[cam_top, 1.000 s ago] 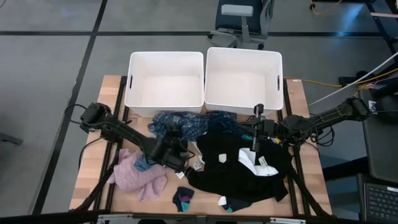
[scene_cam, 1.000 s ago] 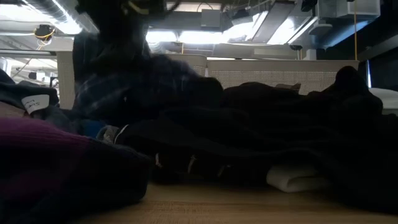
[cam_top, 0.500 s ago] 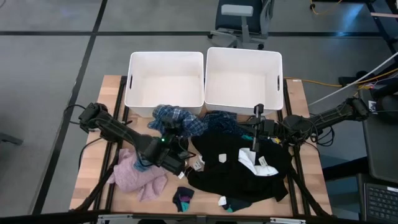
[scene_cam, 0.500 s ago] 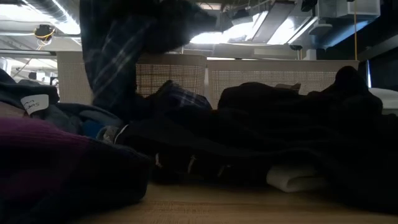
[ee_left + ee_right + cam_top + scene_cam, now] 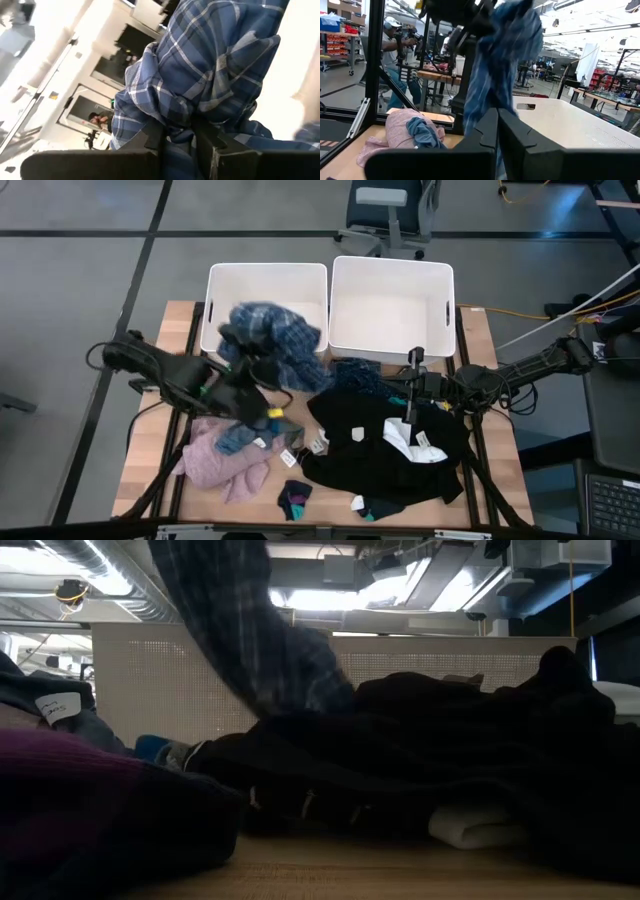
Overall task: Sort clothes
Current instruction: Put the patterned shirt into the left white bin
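Observation:
My left gripper (image 5: 252, 370) is shut on the blue plaid shirt (image 5: 272, 345), raised over the table in front of the left white bin (image 5: 265, 280). In the low view the plaid shirt (image 5: 250, 640) hangs down, and its lower end meets the dark heap. A pink fuzzy top (image 5: 215, 462) lies at the near left. A black piece (image 5: 375, 450) with a white piece (image 5: 403, 438) on it lies in the middle. A navy dotted cloth (image 5: 355, 375) lies behind it. Small dark socks (image 5: 295, 500) lie near the front edge. My right gripper (image 5: 413, 385) waits shut over the black heap. My left gripper pinches a bunched fold of the plaid shirt (image 5: 182, 122) between its two fingers (image 5: 156, 135), several layers thick. The fingers point about level. Most of the shirt hangs slack below and around them; whether its lower end (image 5: 318, 700) is clear of the heap I cannot tell.
Two white bins stand side by side at the far edge, the right bin (image 5: 392, 275) beside the left one. A small blue cloth (image 5: 425, 132) rests on the pink top. People stand in the room beyond the table (image 5: 395, 45).
My left gripper has risen with the plaid shirt, gone toward the table's far left, and rolled its wrist. The shirt, which lay bunched on the heap, has been drawn up off it. It now hangs high in front of the left bin.

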Action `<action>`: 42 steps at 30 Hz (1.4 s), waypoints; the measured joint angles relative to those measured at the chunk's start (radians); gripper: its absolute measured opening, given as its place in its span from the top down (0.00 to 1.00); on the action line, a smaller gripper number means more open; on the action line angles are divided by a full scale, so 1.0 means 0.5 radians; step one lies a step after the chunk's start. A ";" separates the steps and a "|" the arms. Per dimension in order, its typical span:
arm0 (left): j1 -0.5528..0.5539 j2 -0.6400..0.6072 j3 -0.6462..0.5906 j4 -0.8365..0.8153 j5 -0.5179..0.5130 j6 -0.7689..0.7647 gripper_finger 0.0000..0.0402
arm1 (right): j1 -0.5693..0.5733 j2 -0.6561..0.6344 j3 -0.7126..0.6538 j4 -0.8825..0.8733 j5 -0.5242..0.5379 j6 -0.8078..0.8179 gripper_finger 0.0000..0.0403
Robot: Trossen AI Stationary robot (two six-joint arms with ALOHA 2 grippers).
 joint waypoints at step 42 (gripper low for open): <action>1.857 -0.466 -0.908 1.278 1.471 0.142 0.87 | 0.000 0.000 0.000 -0.005 0.001 -0.059 0.96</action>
